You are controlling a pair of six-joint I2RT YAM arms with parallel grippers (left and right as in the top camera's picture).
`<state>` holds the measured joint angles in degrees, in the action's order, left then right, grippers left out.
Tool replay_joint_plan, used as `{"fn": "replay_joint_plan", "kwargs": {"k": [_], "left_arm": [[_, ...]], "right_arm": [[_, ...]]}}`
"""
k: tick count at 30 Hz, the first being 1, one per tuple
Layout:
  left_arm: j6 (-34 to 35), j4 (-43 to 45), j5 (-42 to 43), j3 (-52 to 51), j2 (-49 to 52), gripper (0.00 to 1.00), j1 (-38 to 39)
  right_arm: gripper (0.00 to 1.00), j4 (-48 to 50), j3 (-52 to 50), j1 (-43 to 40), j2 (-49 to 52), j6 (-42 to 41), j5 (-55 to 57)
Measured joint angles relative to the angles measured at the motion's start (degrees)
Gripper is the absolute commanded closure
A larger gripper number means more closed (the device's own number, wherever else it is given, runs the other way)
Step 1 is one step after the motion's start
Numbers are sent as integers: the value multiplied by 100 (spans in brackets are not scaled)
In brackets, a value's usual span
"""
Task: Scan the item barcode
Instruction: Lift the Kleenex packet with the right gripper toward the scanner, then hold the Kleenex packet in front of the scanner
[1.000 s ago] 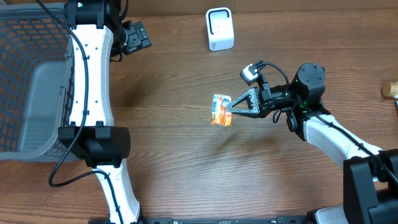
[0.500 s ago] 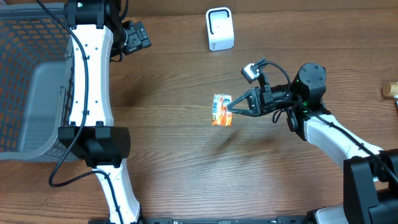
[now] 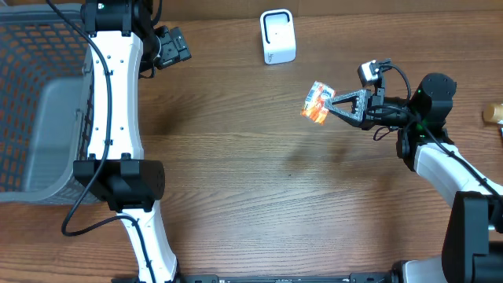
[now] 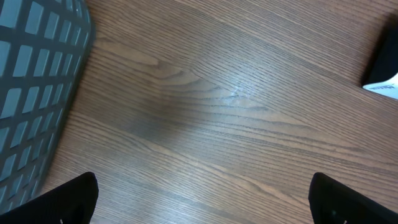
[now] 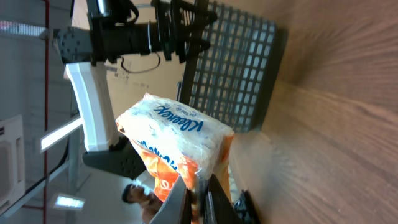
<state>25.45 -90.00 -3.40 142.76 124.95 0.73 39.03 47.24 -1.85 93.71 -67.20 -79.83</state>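
The item is a small orange-and-white tissue pack (image 3: 317, 103), lifted above the table right of centre. My right gripper (image 3: 332, 103) is shut on its edge and holds it out toward the left. In the right wrist view the tissue pack (image 5: 177, 140) fills the middle, its lower edge pinched between the fingertips (image 5: 180, 199). A white barcode scanner (image 3: 278, 36) stands at the back of the table, above and left of the pack. My left gripper (image 3: 174, 45) hangs near the back left, open; its wrist view shows only bare wood between the wide-set fingertips (image 4: 71, 198).
A grey mesh basket (image 3: 39, 110) takes up the left side of the table, its corner also in the left wrist view (image 4: 34, 87). A small tan object (image 3: 493, 114) lies at the far right edge. The left arm's white links (image 3: 114, 118) run down the left-centre.
My right gripper has carried the tissue pack up and to the right, toward the back of the table and nearer the scanner's side. The left arm has not moved.
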Motion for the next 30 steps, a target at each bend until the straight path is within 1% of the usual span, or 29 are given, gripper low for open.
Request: {"fn": "replay_joint_plan", "kwargs": {"k": [3,6,8,9,10,11,12,13,14,16,18,20,22,27,30], "left_arm": [[0,-2,0,0,0,0,0],[0,-2,0,0,0,0,0],[0,-2,0,0,0,0,0],[0,0,0,0,0,0,0],[0,-2,0,0,0,0,0],[0,0,0,0,0,0,0],[0,-2,2,0,0,0,0],[0,2,-2,0,0,0,0],[0,0,0,0,0,0,0],[0,-2,0,0,0,0,2],[0,0,0,0,0,0,0],[0,0,0,0,0,0,0],[0,-2,0,0,0,0,0],[0,-2,0,0,0,0,0],[0,-2,0,0,0,0,0]], "right_arm": [[96,-2,0,2,0,57,411],[96,-66,7,35,0,20,1392],[96,-487,118,55,0,98,2050],[96,-896,238,72,9,184,2358],[96,-1663,485,83,11,398,2804],[96,-2898,804,105,20,750,3265],[96,-3508,1049,129,26,901,3560],[96,-4752,1543,197,72,1436,4374],[96,-5195,1762,243,90,1626,4662],[96,-6599,2719,560,199,2651,6067],[96,-7003,3388,879,323,3322,6929],[96,-7097,3982,1207,522,4009,7691],[96,-7093,4321,1405,782,4428,8091],[96,-7283,5064,1622,1912,4977,8522],[96,-7685,5816,1759,2712,5300,8623]]}}
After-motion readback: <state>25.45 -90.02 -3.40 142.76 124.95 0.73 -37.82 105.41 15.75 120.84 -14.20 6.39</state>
